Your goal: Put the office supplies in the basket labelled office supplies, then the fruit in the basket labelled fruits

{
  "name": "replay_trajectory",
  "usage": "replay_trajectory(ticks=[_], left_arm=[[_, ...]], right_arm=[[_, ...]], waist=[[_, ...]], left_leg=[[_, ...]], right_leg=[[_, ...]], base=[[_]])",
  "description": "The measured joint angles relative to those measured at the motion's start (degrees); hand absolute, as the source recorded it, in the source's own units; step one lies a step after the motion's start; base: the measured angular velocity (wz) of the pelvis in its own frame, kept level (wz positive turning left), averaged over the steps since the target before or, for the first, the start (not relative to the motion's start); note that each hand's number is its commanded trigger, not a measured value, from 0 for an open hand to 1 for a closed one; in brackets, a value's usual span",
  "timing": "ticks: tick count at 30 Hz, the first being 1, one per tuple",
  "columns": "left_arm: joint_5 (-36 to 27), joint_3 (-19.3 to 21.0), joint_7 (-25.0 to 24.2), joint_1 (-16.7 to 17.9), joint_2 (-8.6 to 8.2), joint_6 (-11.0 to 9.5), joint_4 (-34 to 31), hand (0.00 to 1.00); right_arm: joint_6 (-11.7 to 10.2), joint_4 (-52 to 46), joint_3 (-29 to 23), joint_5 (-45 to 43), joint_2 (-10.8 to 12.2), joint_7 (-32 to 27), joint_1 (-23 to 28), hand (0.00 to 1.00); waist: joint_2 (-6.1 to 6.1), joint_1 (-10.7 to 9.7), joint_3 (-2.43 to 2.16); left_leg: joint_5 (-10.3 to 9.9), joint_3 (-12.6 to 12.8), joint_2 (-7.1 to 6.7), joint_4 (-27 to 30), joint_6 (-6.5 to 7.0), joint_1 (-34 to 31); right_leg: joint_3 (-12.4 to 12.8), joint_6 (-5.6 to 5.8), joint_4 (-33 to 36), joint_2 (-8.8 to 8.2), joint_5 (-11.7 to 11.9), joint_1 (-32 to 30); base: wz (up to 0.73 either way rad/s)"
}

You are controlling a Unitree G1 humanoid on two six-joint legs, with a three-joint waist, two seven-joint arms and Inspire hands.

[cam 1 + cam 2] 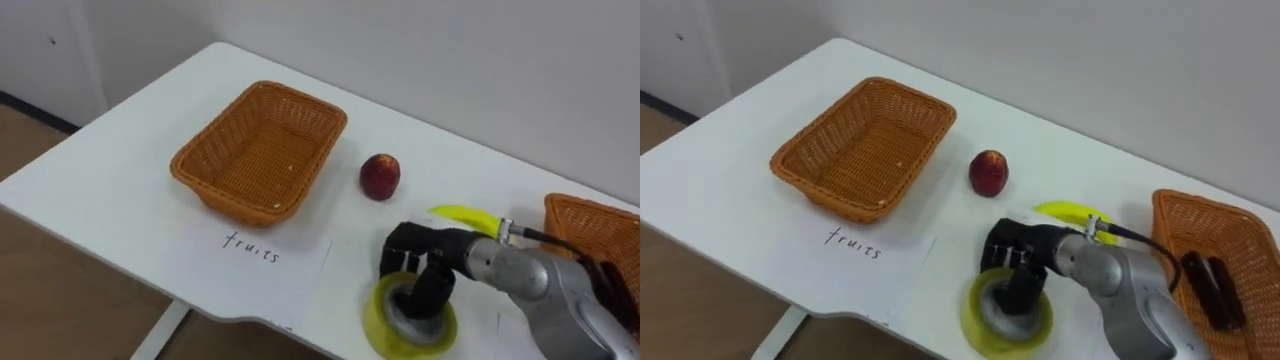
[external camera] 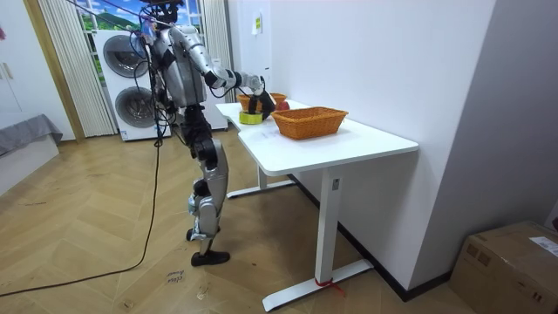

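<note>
While right hand [image 1: 420, 255] grips it, tape roll [image 1: 376, 318] flat, hole upward

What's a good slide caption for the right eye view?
Right hand on the yellow tape roll, near apple and banana; fruit basket empty.

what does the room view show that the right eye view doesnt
Room view: the robot standing at the table's long side, stacked washing machines behind it, a cardboard box on the wooden floor. Right eye view: the paper label before the empty basket, and dark items in the other basket. Both: the white table, both baskets, and the right hand gripping the yellow tape roll.
</note>
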Motion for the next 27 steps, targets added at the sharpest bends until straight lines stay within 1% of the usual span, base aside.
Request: replay_trajectory(ticks=[1,3,6,7,9,10,12,14,16,20,27], left_arm=[[-0.03,0.18,0.19,0.01,-0.08,-0.48,-0.06,0.0],[-0.07,0.17,0.7,0.12,-0.08,-1.54,0.02,0.0],[-0.11,0.14,2.12,0.23,-0.21,-2.16,0.06,0.0],[-0.1,0.15,2.56,0.29,-0.37,-2.17,0.03,0.0],[-0.11,0.15,3.71,0.42,-1.35,-2.3,-0.05,0.0],[-0.12,0.15,3.93,0.44,-1.56,-2.36,-0.06,0.0],[-0.1,0.15,4.28,0.94,-1.86,-3.02,-0.09,0.0],[-0.09,0.05,5.14,1.79,-2.03,-3.81,-0.09,0.0],[-0.1,-0.1,5.68,2.59,-2.16,-3.88,-0.09,0.0],[-0.12,-0.16,6.22,4.45,-2.28,-3.9,-0.08,0.0],[-0.45,-0.16,6.31,4.59,-2.33,-4.02,0.14,0.0]], right_arm=[[-0.33,-0.63,-1.74,0.03,-0.11,-0.07,0.05,1.0],[-1.69,-1.83,-4.15,0.72,-1.18,-0.48,0.04,1.0],[-2.24,-2.96,-6.09,2.3,-1.31,-1.83,0.05,1.0],[-2.53,-3.42,-6.36,2.28,-1.3,-2.12,0.05,1.0],[-3.37,-5.89,-7.79,2.27,-1.31,-3.32,0.05,1.0],[-3.37,-6.57,-8.03,2.22,-1.31,-3.75,0.04,1.0],[-4.05,-9.13,-9.1,2.23,-1.29,-4.94,0.07,1.0],[-4.4,-10.8,-10.04,2.25,-1.26,-5.69,0.05,1.0],[-5.02,-11.26,-10.95,2.2,-0.97,-6.92,-0.15,1.0],[-5.27,-11.32,-12.27,2.27,-0.39,-9.51,-0.16,1.0],[-6.29,-11.33,-14.91,2.57,-0.35,-15.2,-0.24,1.0]], waist=[[0.12,-0.35,-0.01],[0.21,-1.64,0.02],[0.42,-2.29,-0.05],[0.54,-2.53,-0.06],[1.51,-3.24,0.01],[1.77,-3.29,0.01],[2.69,-3.49,-0.08],[3.24,-3.78,-0.1],[3.51,-4.33,-0.05],[3.54,-5.12,-0.06],[3.52,-5.86,-0.07]], left_leg=[[-0.01,0.65,0.08,-0.31,0.02,0.01],[0.0,1.1,0.04,-0.59,0.05,0.34],[0.0,2.02,0.25,-1.04,0.06,1.15],[0.0,2.02,0.25,-1.01,0.06,1.16],[0.0,2.26,0.25,-0.98,0.07,1.32],[-0.01,2.31,0.25,-1.04,0.07,1.42],[0.0,2.49,0.35,-1.61,0.07,1.88],[-0.01,2.49,0.4,-1.69,0.07,2.22],[-0.01,2.48,0.41,-1.56,0.07,2.4],[-0.01,2.54,0.39,-1.45,0.07,2.37],[-0.02,2.46,0.25,-0.65,0.09,2.01]], right_leg=[[0.79,0.0,0.3,0.03,0.0,-0.51],[1.25,0.02,0.32,-0.02,0.04,-0.53],[2.49,0.02,0.29,0.18,0.09,-0.22],[2.56,0.04,0.29,0.19,0.1,-0.2],[3.12,0.11,0.25,0.25,0.19,-0.28],[3.3,0.11,0.25,0.29,0.2,-0.3],[3.81,0.11,0.25,0.43,0.2,-0.11],[3.83,0.11,0.24,0.47,0.2,0.21],[3.78,0.11,0.19,0.47,0.19,0.41],[3.8,0.11,0.15,0.42,0.19,0.42],[3.82,0.13,0.03,0.33,0.15,0.52]], base=[[-0.21],[-0.17],[-0.16],[-0.06],[-0.06],[-0.11],[-0.06],[0.0],[0.02],[0.0],[0.0]])
